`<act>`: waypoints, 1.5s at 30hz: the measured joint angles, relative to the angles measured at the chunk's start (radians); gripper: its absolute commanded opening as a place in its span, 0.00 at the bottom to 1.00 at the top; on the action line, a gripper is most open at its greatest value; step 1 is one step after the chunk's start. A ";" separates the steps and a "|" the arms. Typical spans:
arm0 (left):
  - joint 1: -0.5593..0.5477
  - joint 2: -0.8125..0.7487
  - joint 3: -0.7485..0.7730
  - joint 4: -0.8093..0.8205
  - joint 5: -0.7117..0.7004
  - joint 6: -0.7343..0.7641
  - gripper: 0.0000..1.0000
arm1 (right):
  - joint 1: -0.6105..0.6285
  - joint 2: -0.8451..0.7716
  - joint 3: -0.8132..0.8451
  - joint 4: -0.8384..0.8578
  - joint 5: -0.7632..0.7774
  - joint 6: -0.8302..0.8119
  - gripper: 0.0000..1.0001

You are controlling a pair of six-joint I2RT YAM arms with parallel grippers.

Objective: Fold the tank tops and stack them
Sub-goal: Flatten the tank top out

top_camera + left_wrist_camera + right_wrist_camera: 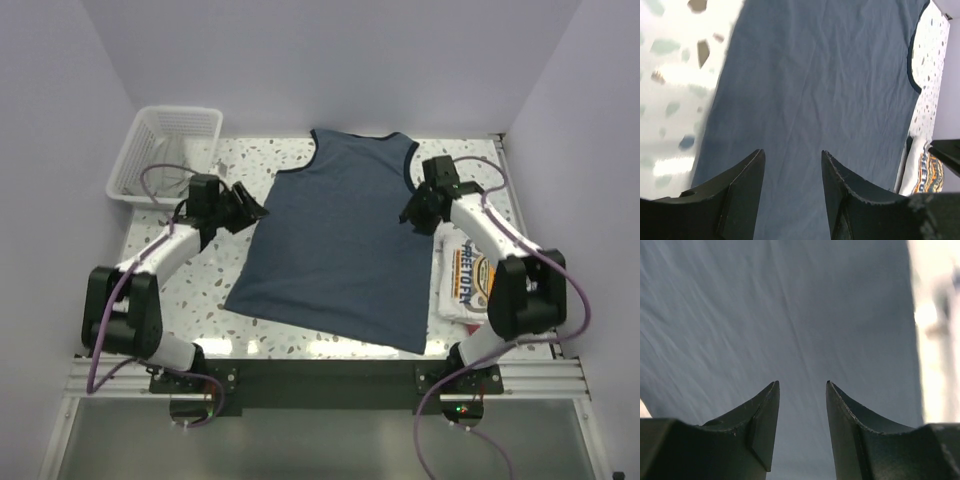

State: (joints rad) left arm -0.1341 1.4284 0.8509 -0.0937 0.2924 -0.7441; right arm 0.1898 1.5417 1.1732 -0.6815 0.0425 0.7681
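**Both grippers parted over the spread blue top**

My left gripper (pixel 250 207) sits at the left side edge of the slate-blue tank top (pixel 335 240). Its two dark fingers stand apart, with nothing between them but the cloth below. My right gripper (pixel 412 213) is just below the right armhole, its jaws likewise spread and holding nothing.

The blue top lies flat in the middle of the speckled terrazzo table (pixel 195 285), neckline toward the far wall and hem toward my bases. It lies at a slight slant. Just beside its right edge lies the white tank top (pixel 465 280), folded into a small block with an orange-and-blue print facing up. My right forearm passes over the block's far end. I cannot tell whether the two tops touch.

A white plastic mesh basket (pixel 165 150) stands at the far left corner, well apart from both tops. My left arm's purple cable loops in front of it.

The blue cloth is a soft knit, matte and finely creased, with darker navy binding around the neck and armholes. My fingers are black, curved and tapering, with smooth inner edges.
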 measured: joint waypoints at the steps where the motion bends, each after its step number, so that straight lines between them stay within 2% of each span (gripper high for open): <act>1: -0.008 0.048 0.033 0.019 0.000 0.003 0.53 | 0.000 0.066 0.053 0.029 0.011 -0.003 0.45; 5: -0.017 0.177 0.083 0.079 -0.021 0.004 0.55 | 0.001 0.285 0.260 0.056 0.023 -0.034 0.46; 16: -0.059 0.146 -0.036 0.071 -0.075 0.034 0.55 | 0.002 0.720 0.718 0.023 0.077 -0.097 0.46; 20: -0.071 0.108 -0.107 0.051 -0.122 0.033 0.54 | 0.002 0.828 0.826 0.010 0.091 -0.098 0.46; 28: -0.135 0.036 -0.207 0.021 -0.229 -0.013 0.50 | 0.002 0.917 0.968 -0.010 0.106 -0.110 0.46; 39: -0.311 -0.121 -0.352 0.019 -0.318 -0.254 0.48 | -0.004 1.071 1.231 -0.042 0.079 -0.173 0.47; 45: -0.406 -0.196 -0.378 -0.069 -0.326 -0.338 0.51 | -0.013 1.079 1.240 -0.022 0.029 -0.206 0.51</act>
State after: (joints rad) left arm -0.5400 1.2324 0.4725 -0.1627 -0.0338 -1.0821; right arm 0.1764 2.6209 2.4134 -0.7036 0.0715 0.5621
